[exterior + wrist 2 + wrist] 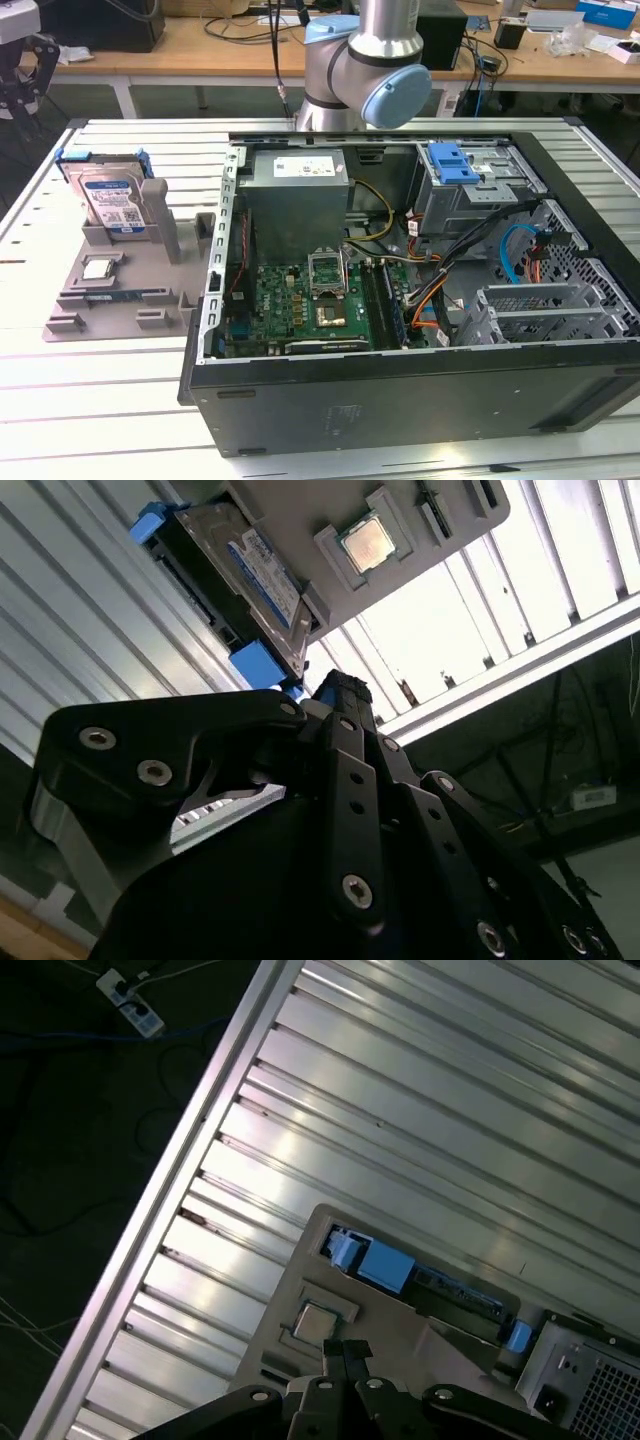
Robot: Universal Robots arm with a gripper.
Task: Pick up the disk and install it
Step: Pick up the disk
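In the exterior view the disk stands tilted on edge in a grey holder at the exterior view's left. Its label faces the camera and its blue frame shows at both upper corners. A grey post of that holder rises just beside the disk on the side toward the open computer case. A small square chip lies in its own pocket nearer the camera. The case sits close against the holder, and its side wall stands between the disk and the motherboard. Deeper inside, a drive cage carries a blue latch, with cables running across the space in front of it. My arm rises behind the case. Everything rests on a slatted metal table.

In the second wrist view my gripper hangs apart from the disk, with its tip toward the blue corner of the frame. My fingers are drawn together at the tips and hold nothing. The chip lies in the holder just beyond the disk.

In the first wrist view my gripper is drawn narrow and bare. It hangs over the holder, near the chip. The disk shows edge-on by its blue frame, a little apart from my tips. A corner of the case stands just beside the holder, and the table stretches away to its rim.
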